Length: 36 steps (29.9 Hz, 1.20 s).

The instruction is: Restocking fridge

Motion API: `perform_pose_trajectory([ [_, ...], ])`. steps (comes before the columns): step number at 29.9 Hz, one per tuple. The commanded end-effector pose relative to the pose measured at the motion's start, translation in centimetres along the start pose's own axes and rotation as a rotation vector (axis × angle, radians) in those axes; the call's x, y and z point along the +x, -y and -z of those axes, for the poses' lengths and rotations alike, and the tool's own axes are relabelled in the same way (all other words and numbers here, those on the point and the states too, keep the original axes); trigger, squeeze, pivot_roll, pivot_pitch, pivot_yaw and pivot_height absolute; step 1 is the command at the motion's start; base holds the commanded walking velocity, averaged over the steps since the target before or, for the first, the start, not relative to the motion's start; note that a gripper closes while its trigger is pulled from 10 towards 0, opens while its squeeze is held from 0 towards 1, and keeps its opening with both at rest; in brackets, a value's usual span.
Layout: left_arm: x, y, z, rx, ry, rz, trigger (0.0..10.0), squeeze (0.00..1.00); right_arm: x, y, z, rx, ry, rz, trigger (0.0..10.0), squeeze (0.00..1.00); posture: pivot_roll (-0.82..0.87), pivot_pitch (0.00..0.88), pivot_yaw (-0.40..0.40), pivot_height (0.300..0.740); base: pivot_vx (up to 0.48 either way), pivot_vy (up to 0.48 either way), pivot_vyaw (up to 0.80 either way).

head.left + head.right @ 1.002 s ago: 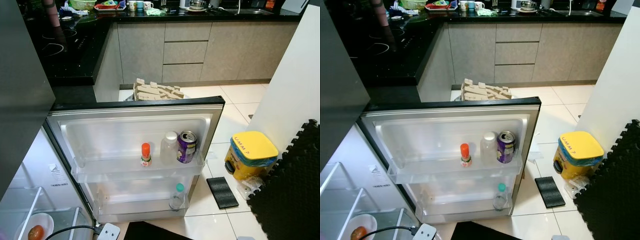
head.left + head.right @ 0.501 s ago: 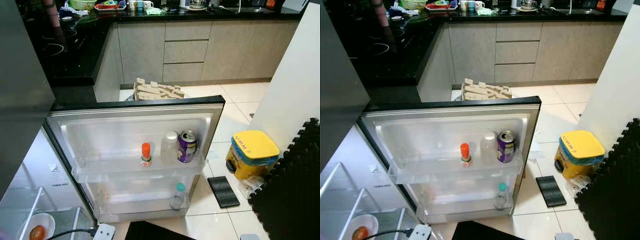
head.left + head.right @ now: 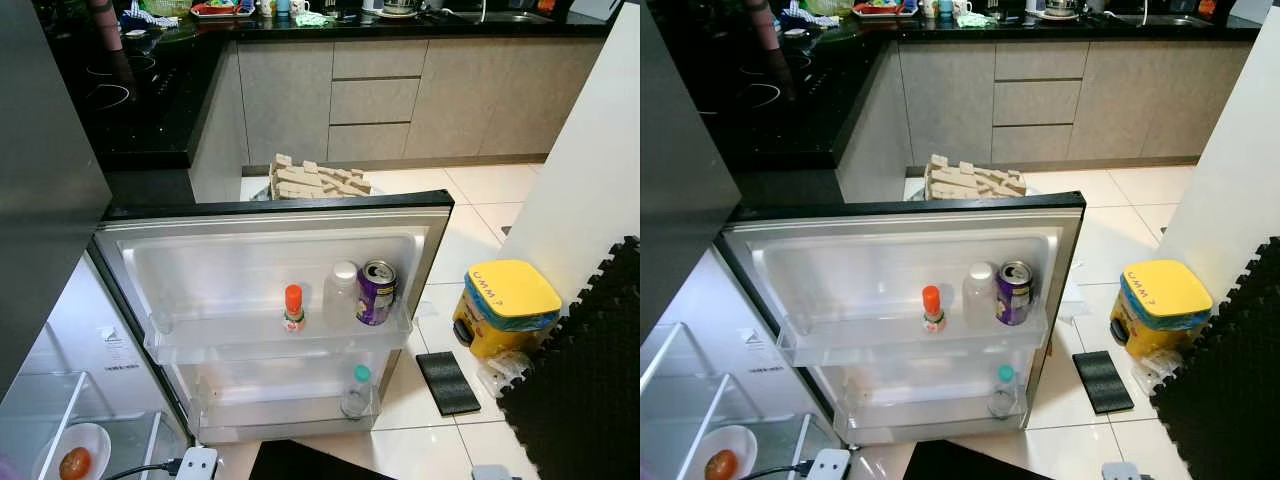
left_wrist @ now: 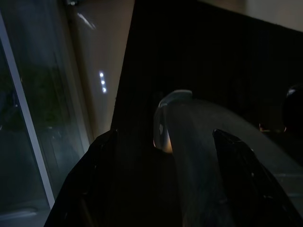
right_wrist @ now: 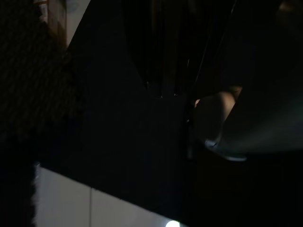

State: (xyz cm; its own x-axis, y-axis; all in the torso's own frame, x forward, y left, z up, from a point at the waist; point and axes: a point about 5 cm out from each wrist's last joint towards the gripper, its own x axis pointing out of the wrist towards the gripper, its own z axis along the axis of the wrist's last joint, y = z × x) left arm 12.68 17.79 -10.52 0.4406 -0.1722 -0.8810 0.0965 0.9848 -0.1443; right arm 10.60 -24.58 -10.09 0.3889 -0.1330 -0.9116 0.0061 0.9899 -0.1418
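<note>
While both wrist cameras sit in deep shade, I can pick out the left gripper (image 4: 163, 189) only as two dark fingers spread apart around a dim curved shape I can't identify; the right gripper's fingers are lost in the black, so I cannot tell how they stand.

From the head camera I'm looking down on the open silver fridge door (image 3: 270, 215), swung out flat before me. Its upper clear door shelf (image 3: 280, 345) holds three things in a row — a small orange-capped sauce bottle (image 3: 293, 309), a clear white-capped plastic bottle (image 3: 343, 294) and, touching it, a purple drinks can (image 3: 376, 292). The lower door shelf (image 3: 280, 418) holds one clear bottle with a green cap (image 3: 356, 392).

Down at the left, cut off by the frame edge, a white bowl (image 3: 62, 462) with one red-orange tomato (image 3: 74, 463) sits inside the fridge compartment. A white part of my own left arm shows just beside it.

Right of the door stands one yellow-lidded bin (image 3: 503, 308), and near it a black ribbed mat (image 3: 447, 382).
</note>
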Motion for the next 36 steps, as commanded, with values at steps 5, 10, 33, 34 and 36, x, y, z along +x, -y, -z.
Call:
perform_pose_trajectory([
  [5, -0.2, -0.2, 0.7, -0.003, -0.028, -0.005, 10.0, 0.00, 0.0, -0.1, 0.0, -0.011, -0.004, -0.004, 10.0, 0.00, 0.03, 0.000, -0.009, 0.740, 0.000, 0.000, 0.00],
  [10, -0.1, -0.2, 0.5, 0.001, -0.018, -0.004, 10.0, 0.00, 0.0, 0.1, 0.0, -0.024, -0.004, -0.004, 10.0, 0.00, 0.06, 0.000, -0.024, 0.740, 0.000, 0.000, 0.00],
  [33, 0.1, 0.1, -0.6, 0.055, -0.007, 0.018, 10.0, 0.00, -0.2, 0.7, 0.5, 0.029, -0.013, 0.029, 10.0, 0.00, 0.01, 0.000, -0.003, 0.740, 0.000, 0.000, 0.00],
  [34, 0.1, 0.1, -0.6, 0.055, -0.007, 0.018, 10.0, 0.00, -0.2, 0.7, 0.5, 0.029, -0.013, 0.029, 10.0, 0.00, 0.01, 0.000, -0.003, 0.740, 0.000, 0.000, 0.00],
  [36, 0.1, 0.0, -0.3, 0.058, -0.015, 0.017, 10.0, 0.00, -0.2, 0.8, 0.4, 0.028, -0.011, 0.030, 10.0, 0.00, 0.00, 0.000, 0.002, 0.740, 0.000, 0.000, 0.00],
])
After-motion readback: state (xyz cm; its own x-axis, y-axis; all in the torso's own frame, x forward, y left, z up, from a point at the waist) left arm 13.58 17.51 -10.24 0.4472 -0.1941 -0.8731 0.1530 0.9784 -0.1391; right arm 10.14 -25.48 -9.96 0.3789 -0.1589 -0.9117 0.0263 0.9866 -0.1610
